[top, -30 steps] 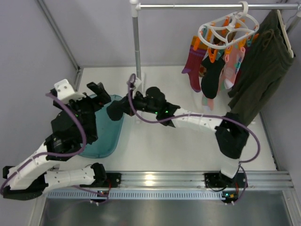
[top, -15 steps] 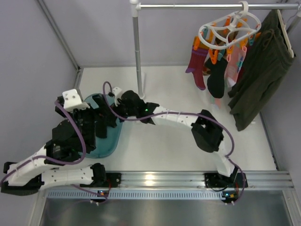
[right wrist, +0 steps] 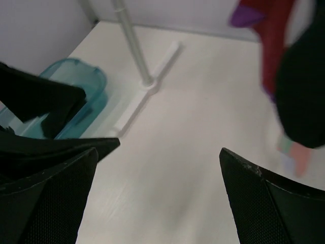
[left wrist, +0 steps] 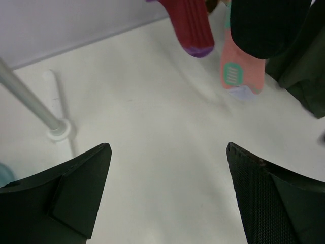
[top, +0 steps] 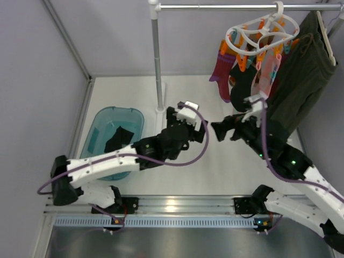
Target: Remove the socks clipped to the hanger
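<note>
Left gripper [left wrist: 167, 152] jaws spread wide, nothing held; right gripper [right wrist: 158, 152] likewise released. Only the top view shows the hanger [top: 260, 31]; wrist views show just the socks' [left wrist: 192, 28] toes.

Overhead camera looks down; both wrist cameras share the socks [left wrist: 192, 23].

a white table [top: 123, 91] carries a teal plastic basin with rounded corners [top: 119, 109] on its left part, near the left wall. an upright silver metal pole [top: 157, 64] stands at the far side of the table, just right of the basin, on a long flat white foot [top: 159, 109]. a horizontal silver metal bar [top: 215, 7] goes from the top of the pole to the right. a large dark olive garment [top: 301, 70] hangs at the right end of this bar. light grey walls [top: 107, 37] stand at the left and at the far side. a ribbed aluminium rail [top: 183, 204] runs along the near edge.
</note>
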`<state>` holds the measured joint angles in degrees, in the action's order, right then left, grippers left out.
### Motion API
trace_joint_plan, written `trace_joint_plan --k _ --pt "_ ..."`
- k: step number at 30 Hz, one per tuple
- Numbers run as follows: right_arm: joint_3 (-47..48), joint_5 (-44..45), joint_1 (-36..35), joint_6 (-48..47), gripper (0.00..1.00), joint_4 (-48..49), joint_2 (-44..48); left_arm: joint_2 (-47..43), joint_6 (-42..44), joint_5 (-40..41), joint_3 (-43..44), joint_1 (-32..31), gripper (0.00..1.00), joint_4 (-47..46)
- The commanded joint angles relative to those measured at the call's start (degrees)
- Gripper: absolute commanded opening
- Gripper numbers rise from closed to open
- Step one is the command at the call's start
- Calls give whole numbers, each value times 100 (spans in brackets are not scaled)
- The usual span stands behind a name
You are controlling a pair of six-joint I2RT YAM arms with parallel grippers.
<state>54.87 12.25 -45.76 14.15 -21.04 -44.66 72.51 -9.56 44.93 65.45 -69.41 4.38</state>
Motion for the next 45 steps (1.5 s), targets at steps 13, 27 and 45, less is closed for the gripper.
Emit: trace_joint_plan --k 13,27,45 --pt "1667 3881 1130 229 99 -2467 757 4163 60 -1407 4307 384 98 -1071" --pt "1694 3354 1139 -88 99 -2308 714 5730 534 -336 5971 489 54 -1097" --pt "3283 1289 1139 -633 89 -1799 -936 3463 -283 -1460 2271 780 0 -2688"
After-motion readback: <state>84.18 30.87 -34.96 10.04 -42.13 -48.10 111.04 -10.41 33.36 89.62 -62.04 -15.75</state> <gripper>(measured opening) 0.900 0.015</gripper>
